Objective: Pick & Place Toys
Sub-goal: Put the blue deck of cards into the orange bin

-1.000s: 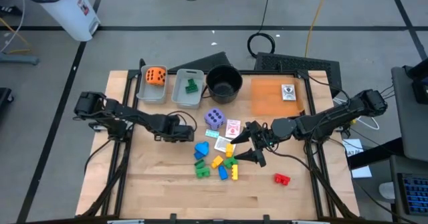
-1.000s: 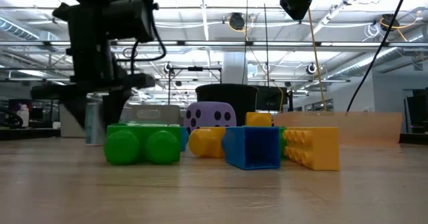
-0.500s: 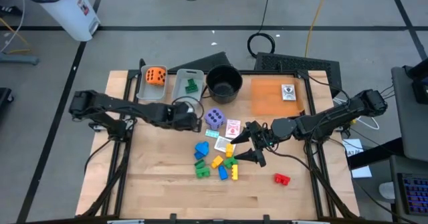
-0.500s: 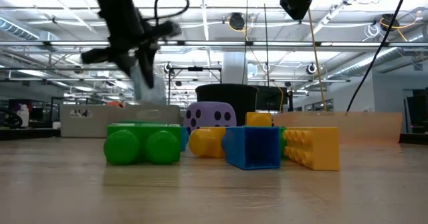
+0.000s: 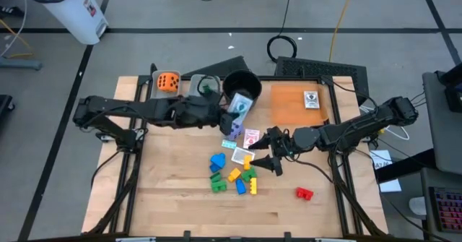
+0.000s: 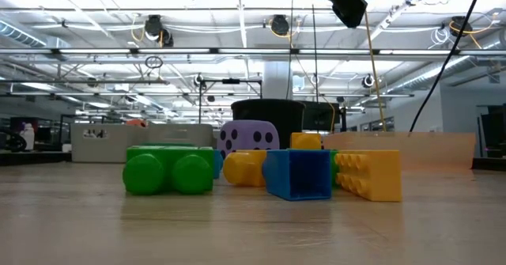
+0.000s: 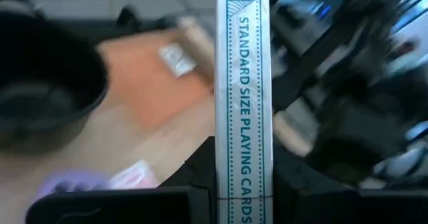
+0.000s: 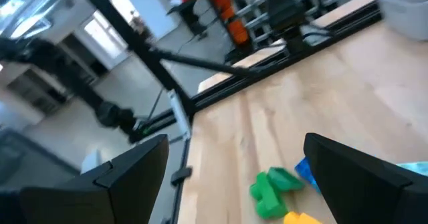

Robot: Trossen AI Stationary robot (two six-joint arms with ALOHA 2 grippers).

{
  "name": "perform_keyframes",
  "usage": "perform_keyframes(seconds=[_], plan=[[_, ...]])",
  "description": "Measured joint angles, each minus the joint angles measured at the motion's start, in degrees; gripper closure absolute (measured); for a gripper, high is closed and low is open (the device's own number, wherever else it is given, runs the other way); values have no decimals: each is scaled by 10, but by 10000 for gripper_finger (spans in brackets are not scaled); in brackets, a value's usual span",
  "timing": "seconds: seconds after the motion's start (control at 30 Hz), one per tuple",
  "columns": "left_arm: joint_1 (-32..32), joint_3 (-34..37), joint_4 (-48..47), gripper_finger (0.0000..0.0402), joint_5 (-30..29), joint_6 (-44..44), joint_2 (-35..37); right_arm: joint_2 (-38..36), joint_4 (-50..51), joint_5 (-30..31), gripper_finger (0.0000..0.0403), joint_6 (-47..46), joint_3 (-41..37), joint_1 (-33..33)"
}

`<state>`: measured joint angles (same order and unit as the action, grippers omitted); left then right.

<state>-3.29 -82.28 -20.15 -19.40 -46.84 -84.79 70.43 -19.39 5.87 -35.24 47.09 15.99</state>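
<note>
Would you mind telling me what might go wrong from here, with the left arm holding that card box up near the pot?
1. The left gripper pinches the playing card box by its broad faces, but it might twist or slip out in transit.
2. It hangs over the black pot, with the purple die just below; a drop could land in the pot or knock the die.
3. The right gripper waits open high above the block pile, and a long move down could scatter it.
</note>
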Motion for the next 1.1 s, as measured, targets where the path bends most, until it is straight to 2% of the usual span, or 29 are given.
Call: perform_keyframes(seconds=[0.17,0.4,0.63,0.77,1.1], plan=[[0,-3,84,327,3,7,-2,0,-54,66,57,18,0,0],[-10,-3,145,328,9,22,-9,0,-195,178,57,36,0,-5],[-15,-3,200,331,20,46,-23,0,-254,180,63,28,0,-34],[-15,-3,214,330,29,46,-34,0,-267,179,91,37,0,-37],[-15,-2,217,331,41,53,-41,0,-272,179,199,63,0,-36]])
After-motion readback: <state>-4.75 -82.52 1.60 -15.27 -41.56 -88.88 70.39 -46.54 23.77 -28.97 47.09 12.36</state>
